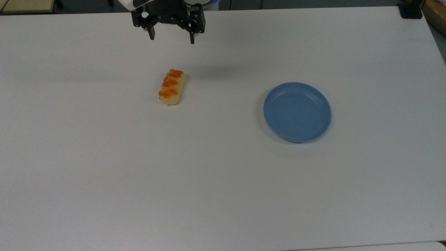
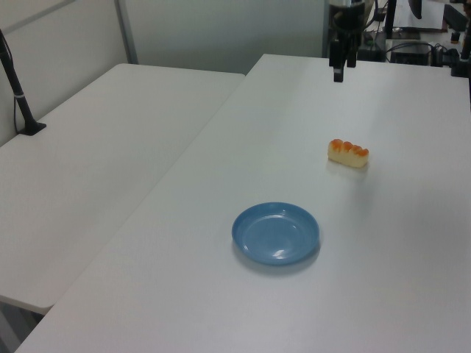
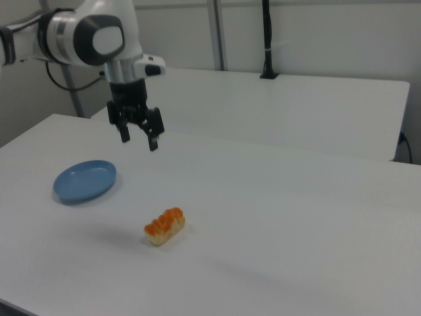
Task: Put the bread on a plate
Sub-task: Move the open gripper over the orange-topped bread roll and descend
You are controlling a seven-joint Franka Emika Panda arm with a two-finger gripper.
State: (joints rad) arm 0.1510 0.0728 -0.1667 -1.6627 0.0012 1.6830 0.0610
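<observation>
Above the table's far edge, the end effector [image 1: 171, 37] hangs wide apart, its upper body cut off.

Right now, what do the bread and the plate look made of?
The bread: pale yellow body with three glossy orange-brown bumps; the even sheen and tidy shape suggest a moulded replica, perhaps foam or plastic, though real glazed bread can't be ruled out.
The plate: uniform blue, smooth, with faint concentric rings and a soft highlight in the left view; probably plastic with a semi-gloss finish.
</observation>
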